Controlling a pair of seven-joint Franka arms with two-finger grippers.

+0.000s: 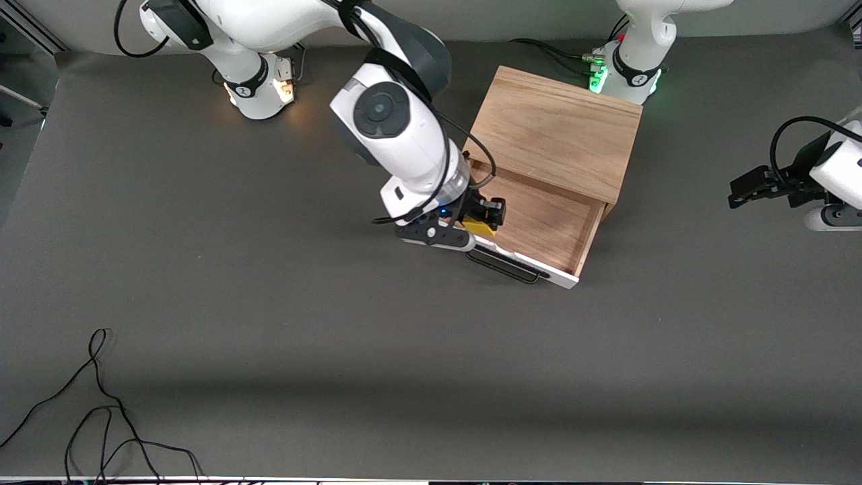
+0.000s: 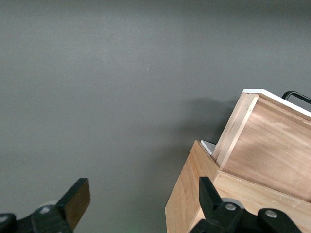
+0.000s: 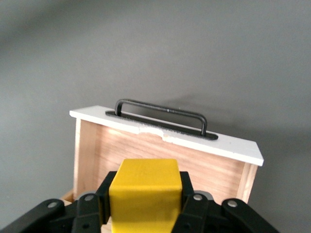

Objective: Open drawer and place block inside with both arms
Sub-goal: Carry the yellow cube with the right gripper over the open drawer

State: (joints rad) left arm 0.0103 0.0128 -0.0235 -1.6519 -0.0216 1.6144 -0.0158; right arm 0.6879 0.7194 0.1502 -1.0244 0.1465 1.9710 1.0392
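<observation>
My right gripper (image 3: 146, 213) is clamped on the block (image 3: 144, 194), one finger on each side face. In the front view the right gripper (image 1: 479, 222) and block (image 1: 479, 225) hang over the drawer (image 1: 539, 222), at the corner nearest the handle (image 1: 504, 265) on the right arm's side. The drawer is pulled out of the box (image 1: 555, 128), its floor bare. The relation that matters: the floor lies straight below the block, the white front panel (image 3: 165, 133) just ahead of my fingers. I judge a short descent and release would finish the placing; the risk is clipping that panel. My left gripper (image 1: 757, 187) waits spread apart, holding nothing, over the table (image 1: 202, 303) toward the left arm's end, well apart from the box.
</observation>
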